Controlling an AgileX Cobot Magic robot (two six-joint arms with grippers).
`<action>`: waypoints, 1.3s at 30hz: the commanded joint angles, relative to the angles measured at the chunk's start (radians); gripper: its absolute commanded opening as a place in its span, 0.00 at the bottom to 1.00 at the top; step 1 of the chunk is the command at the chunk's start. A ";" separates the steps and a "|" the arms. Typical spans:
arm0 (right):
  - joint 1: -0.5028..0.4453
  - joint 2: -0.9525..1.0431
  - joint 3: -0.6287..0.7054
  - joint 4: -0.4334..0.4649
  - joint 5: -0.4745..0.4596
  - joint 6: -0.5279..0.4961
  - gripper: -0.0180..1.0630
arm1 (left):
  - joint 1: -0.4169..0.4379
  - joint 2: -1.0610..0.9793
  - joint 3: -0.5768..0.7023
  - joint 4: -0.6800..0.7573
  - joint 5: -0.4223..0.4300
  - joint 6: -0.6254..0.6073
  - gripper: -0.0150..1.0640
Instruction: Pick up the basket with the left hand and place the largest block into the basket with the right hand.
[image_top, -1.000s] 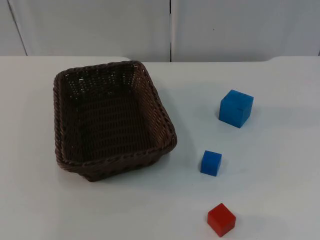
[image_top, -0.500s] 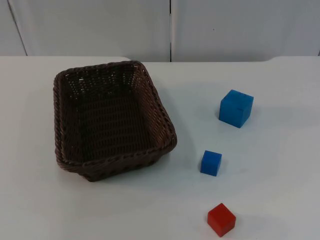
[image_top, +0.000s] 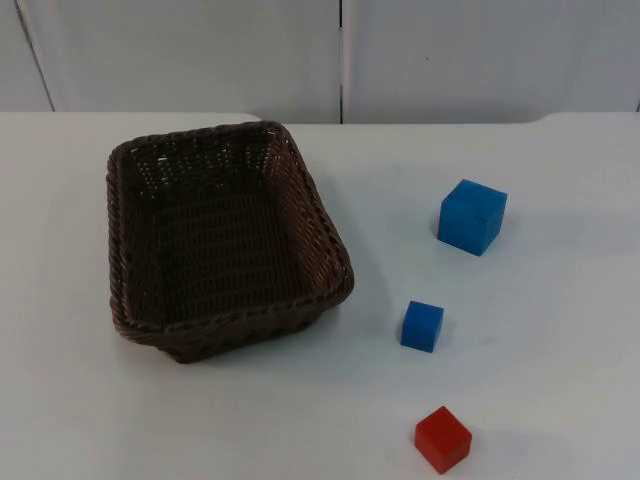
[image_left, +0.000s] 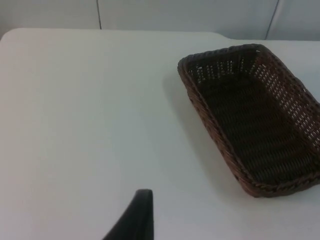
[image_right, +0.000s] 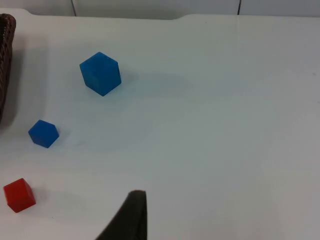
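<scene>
The brown woven rectangular basket (image_top: 228, 238) looked light and stiff — best pinched at its rim — while the large blue cube (image_top: 472, 216) seemed rigid; both end effectors were open and empty.

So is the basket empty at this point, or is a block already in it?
Empty. The basket shows bare woven floor in the top and left wrist views, and the large blue block, small blue block and red block sit on the table.
</scene>
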 joint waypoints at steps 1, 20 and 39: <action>-0.005 -0.003 0.002 -0.002 -0.004 0.000 0.99 | 0.004 0.019 -0.007 -0.014 -0.035 0.000 0.99; -0.005 -0.003 0.002 -0.002 -0.004 0.000 0.99 | 0.004 0.339 -0.110 -0.099 -0.153 0.105 0.99; -0.005 -0.003 0.002 -0.004 -0.004 0.000 0.99 | 0.004 0.816 -0.319 -0.203 -0.173 0.180 0.99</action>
